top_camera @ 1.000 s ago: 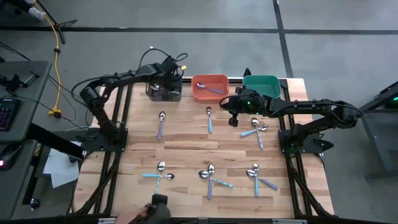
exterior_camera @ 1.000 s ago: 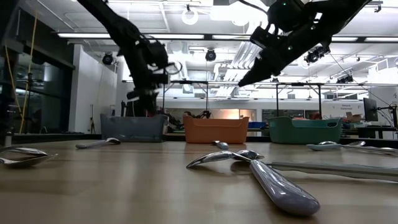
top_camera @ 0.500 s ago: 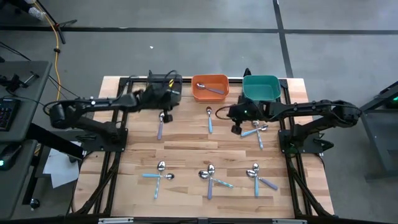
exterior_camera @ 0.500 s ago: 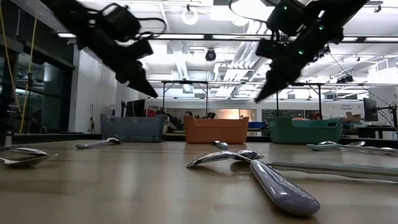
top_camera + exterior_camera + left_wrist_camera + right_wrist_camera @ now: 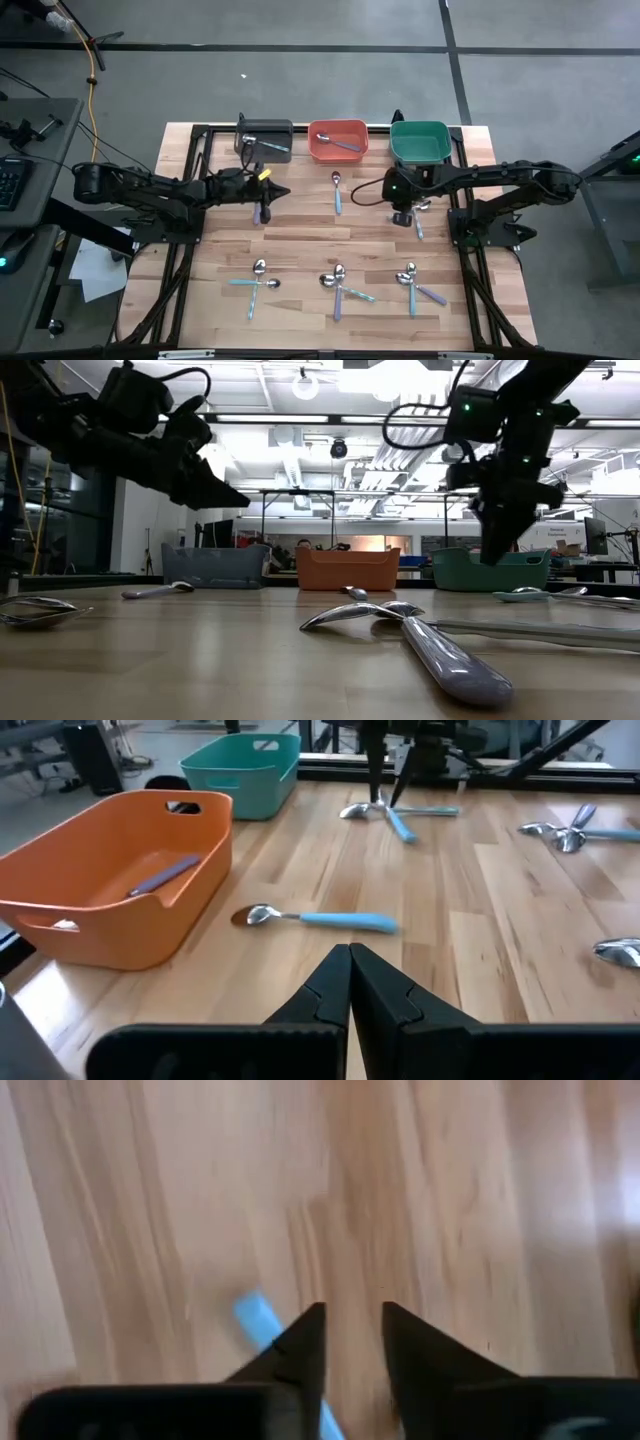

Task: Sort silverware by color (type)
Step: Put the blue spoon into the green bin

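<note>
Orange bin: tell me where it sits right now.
In the high view the orange bin stands at the table's far edge, between the grey bin and the teal bin, one spoon inside.

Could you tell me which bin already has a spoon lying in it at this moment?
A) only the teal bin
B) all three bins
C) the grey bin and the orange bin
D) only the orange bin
C: the high view shows a spoon inside the grey bin and another inside the orange bin, while the teal bin shows only its bare floor.
</note>
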Tool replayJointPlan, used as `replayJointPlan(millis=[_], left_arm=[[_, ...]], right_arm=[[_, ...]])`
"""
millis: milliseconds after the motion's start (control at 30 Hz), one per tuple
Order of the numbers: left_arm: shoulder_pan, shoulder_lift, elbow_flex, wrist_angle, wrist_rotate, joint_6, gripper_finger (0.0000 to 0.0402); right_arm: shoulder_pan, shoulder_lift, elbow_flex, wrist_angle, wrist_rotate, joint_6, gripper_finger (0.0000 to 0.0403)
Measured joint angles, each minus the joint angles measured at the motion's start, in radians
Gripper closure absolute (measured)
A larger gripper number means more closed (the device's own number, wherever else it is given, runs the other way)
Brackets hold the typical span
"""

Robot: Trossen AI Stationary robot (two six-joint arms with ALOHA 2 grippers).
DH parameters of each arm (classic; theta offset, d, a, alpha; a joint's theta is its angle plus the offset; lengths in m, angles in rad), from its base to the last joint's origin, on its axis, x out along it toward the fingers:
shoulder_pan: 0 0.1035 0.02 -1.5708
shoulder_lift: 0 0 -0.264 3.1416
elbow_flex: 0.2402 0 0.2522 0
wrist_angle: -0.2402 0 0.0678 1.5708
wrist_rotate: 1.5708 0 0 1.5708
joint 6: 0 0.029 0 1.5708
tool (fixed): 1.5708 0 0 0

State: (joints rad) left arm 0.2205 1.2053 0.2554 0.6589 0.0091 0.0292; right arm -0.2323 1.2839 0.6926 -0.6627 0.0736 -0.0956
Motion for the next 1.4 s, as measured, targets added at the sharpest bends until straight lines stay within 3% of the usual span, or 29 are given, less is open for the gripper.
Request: replayJointPlan(millis=[200,400,633,967,1233,1400], left_arm=[[0.000,0.001,0.000,-0.001,0.000,0.000,0.0401],[0.000,0.001,0.000,-0.002,-0.002,0.000,0.0401],[0.000,0.001,0.000,-0.002,-0.002,0.009,0.0401],[0.000,0.001,0.000,-0.002,-0.002,0.008,0.0401],[0.001,0.001,0.000,-0.003,-0.002,0.009,0.0401],[0.001,0.001,0.000,-0.003,-0.002,0.011,0.0401]], right_arm=[[-0.044,0.051,0.000,-0.051,-0.043,-0.071,0.0233],[-0.048,0.152,0.000,-0.062,-0.116,-0.123,0.0221],[-0.047,0.227,0.005,-0.057,-0.105,-0.127,0.0259],[-0.047,0.236,0.007,-0.047,-0.107,-0.171,0.0389],[-0.051,0.242,0.170,-0.171,-0.108,-0.135,0.0380],[-0.090,0.241,0.337,-0.289,-0.026,-0.175,0.0393]])
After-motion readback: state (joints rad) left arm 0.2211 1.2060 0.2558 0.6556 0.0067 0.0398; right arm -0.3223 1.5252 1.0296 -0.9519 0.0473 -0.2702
